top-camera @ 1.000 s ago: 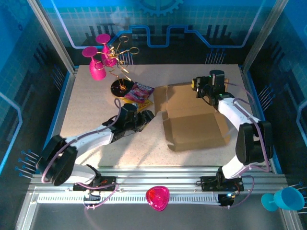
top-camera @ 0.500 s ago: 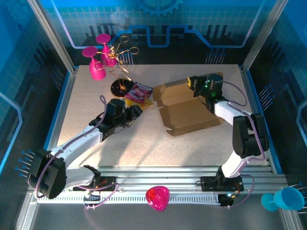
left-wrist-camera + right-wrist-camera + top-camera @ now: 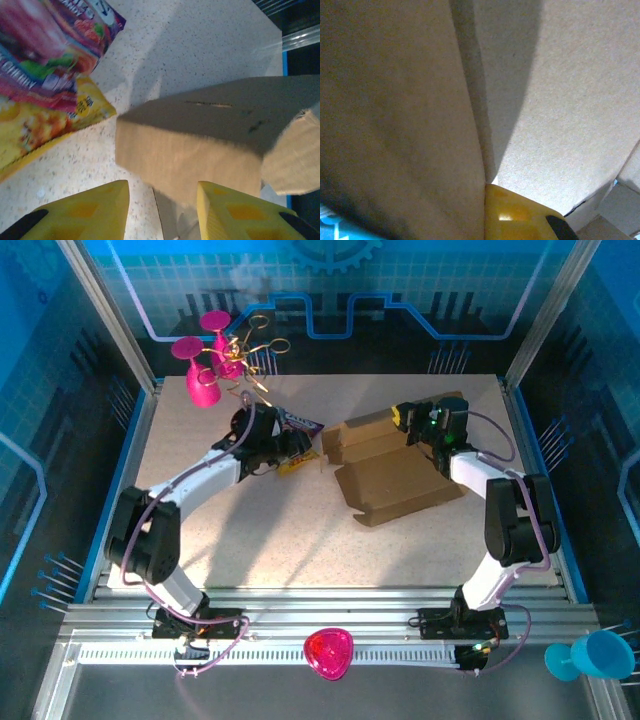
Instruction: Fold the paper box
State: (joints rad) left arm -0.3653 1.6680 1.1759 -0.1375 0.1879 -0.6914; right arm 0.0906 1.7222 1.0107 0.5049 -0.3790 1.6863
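On the bench (image 3: 250, 530), the right claw (image 3: 412, 420), pinching the box (image 3: 400, 480), had it by the far side, still wide open; the left claw (image 3: 161, 192), narrowed but empty, had neared its end.

The pale speckled table (image 3: 250, 530) carried a brown paper box (image 3: 395, 480), partly folded, right of centre toward the far side. Just left of it lay a purple snack packet (image 3: 303, 424) on a yellow one. Pink goblets (image 3: 202, 388) stood at the far left corner.
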